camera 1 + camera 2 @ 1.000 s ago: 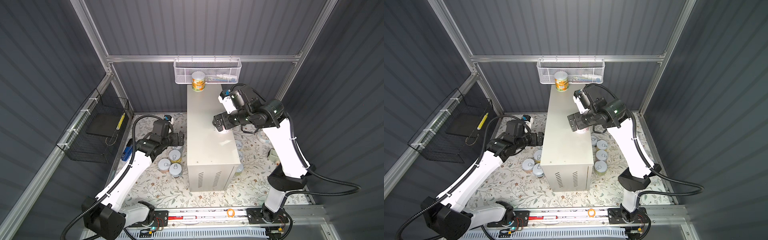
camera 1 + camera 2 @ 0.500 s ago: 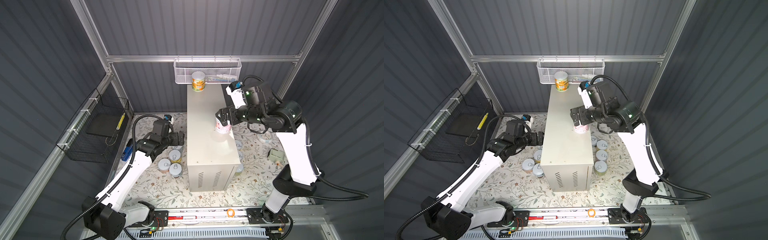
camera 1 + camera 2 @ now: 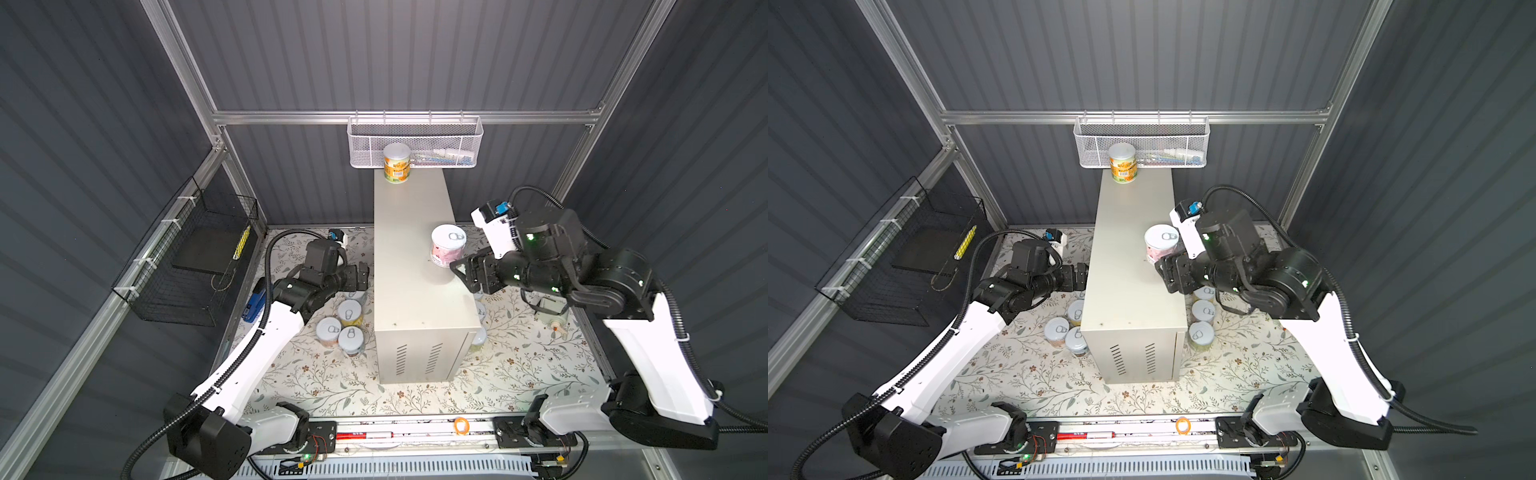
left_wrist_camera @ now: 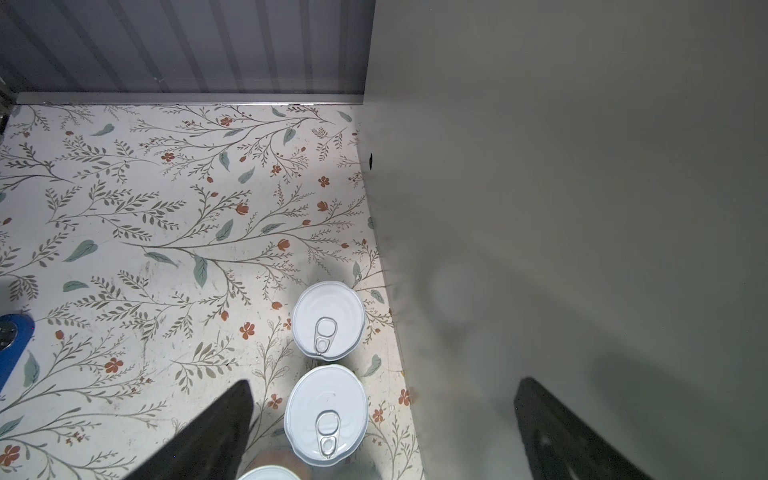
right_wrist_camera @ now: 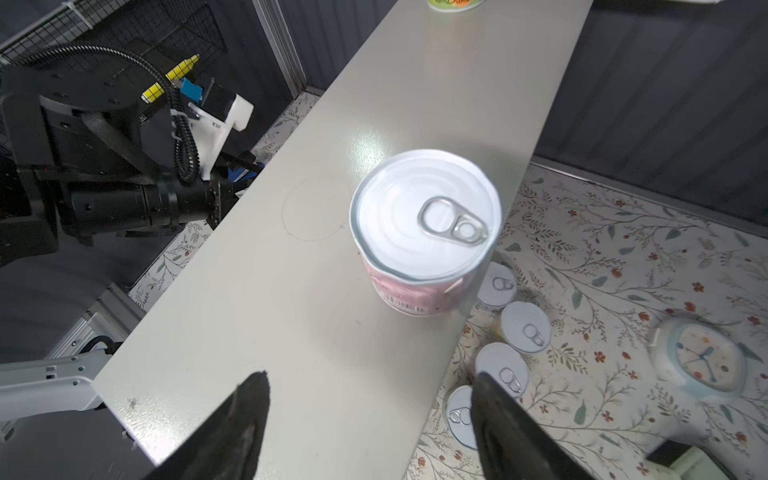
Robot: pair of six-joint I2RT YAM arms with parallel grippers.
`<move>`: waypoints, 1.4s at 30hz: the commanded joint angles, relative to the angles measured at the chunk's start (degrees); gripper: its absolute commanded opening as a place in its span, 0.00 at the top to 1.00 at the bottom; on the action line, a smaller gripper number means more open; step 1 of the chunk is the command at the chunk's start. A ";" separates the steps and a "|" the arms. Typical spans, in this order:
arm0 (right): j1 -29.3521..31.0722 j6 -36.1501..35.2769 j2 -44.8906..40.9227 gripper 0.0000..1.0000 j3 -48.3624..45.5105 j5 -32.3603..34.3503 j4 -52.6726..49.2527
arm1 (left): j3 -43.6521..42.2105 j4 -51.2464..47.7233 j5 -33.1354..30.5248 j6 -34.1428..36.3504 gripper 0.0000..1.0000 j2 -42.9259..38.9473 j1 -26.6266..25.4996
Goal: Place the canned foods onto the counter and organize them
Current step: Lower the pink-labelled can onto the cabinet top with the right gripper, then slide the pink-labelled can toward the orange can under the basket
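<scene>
Here, pink-labelled can, upright, silver-lidded.

From 2 high cameras we look down on the whole counter; our 2 wrist cameras sit close to it.

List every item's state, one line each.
pink can: upright on counter, near its right edge, not gripped.
orange can: upright at counter's far end.
floor cans: upright, beside the counter on both sides.
left gripper: open, empty, above floor cans.
right gripper: open, empty, clear of pink can.
</scene>
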 commanded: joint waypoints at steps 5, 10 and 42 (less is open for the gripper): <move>0.02 1.80 1.70 0.28 -5.61 5.06 7.23 | -0.59 0.29 1.21 -0.18 0.01 -0.27 -0.08; -1.41 1.00 4.31 0.43 -3.41 5.42 7.85 | -0.96 0.61 1.49 -0.12 0.01 -0.36 -0.02; -19.02 -3.10 18.06 0.46 -1.68 -8.64 30.59 | -1.15 3.97 1.83 0.33 0.01 5.08 0.05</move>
